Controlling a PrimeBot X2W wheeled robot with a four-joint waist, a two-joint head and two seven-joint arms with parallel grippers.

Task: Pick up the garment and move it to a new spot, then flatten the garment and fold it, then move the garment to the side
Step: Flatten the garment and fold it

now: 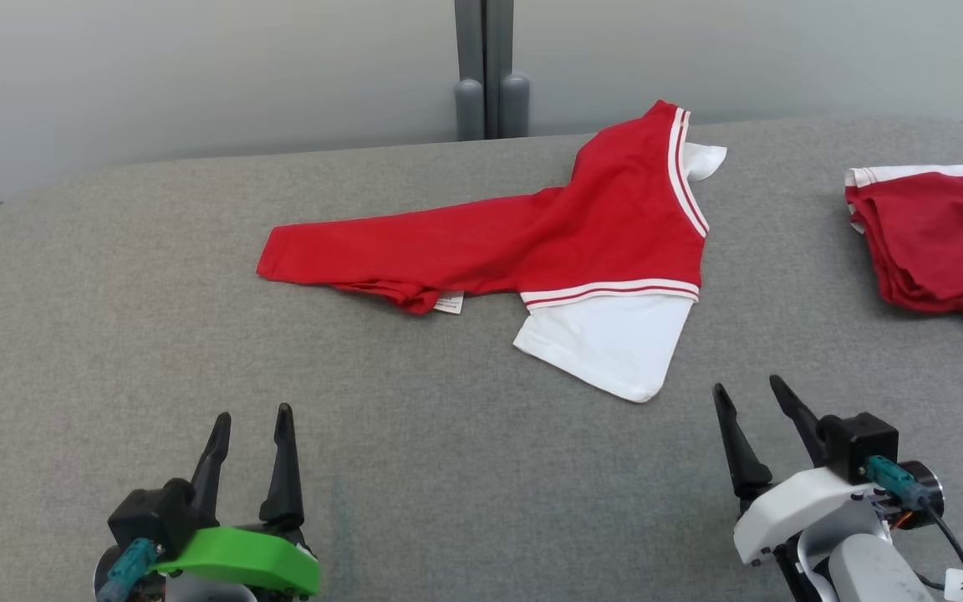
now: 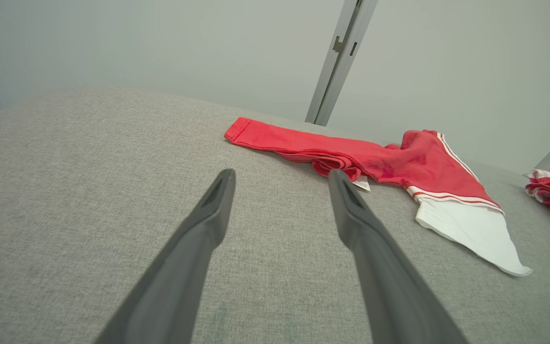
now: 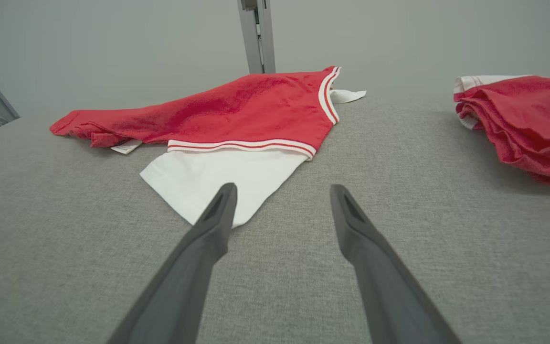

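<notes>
A red garment (image 1: 548, 238) with white sleeves and white-striped trim lies crumpled and partly folded over itself at the table's middle, a white label at its lower edge. It also shows in the left wrist view (image 2: 399, 165) and the right wrist view (image 3: 237, 112). My left gripper (image 1: 252, 418) stands open at the near left, well short of the garment, with nothing between its fingers (image 2: 208, 215). My right gripper (image 1: 749, 393) is open at the near right, just short of the white sleeve, its fingers (image 3: 217, 220) bare.
A second red garment (image 1: 937, 242) with white trim lies folded at the table's far right edge; it also shows in the right wrist view (image 3: 528, 119). The grey fabric table (image 1: 155, 334) has rounded far corners. A grey post (image 1: 486, 67) stands behind it against a pale wall.
</notes>
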